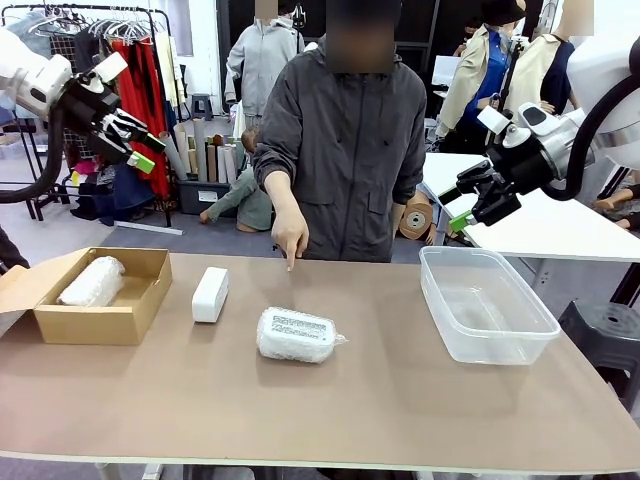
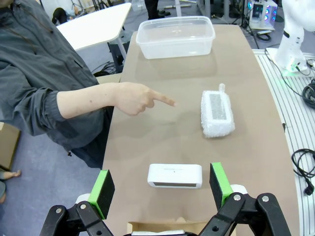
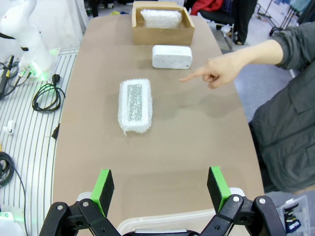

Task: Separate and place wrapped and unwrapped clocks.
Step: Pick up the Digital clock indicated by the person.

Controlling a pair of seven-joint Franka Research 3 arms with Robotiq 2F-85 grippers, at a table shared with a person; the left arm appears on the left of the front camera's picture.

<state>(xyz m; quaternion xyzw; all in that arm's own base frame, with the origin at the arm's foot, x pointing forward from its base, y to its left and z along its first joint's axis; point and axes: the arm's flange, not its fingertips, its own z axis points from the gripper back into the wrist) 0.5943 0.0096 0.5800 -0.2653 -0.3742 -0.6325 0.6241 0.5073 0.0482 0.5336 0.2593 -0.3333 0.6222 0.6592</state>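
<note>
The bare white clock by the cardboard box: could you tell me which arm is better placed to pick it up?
Probably left: the left gripper, open, hangs nearest the bare clock, while the right gripper hangs over the tub at the far end.

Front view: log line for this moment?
left gripper open | right gripper open | brown cardboard box: plastic-wrapped clock | table: bare white clock, second wrapped clock | hand pointing

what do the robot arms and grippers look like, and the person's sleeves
The left arm and right arm are white shells. The left gripper and right gripper are black linkages with green pads. A black cable hangs from the left arm. The person's sleeve is dark grey.
</note>
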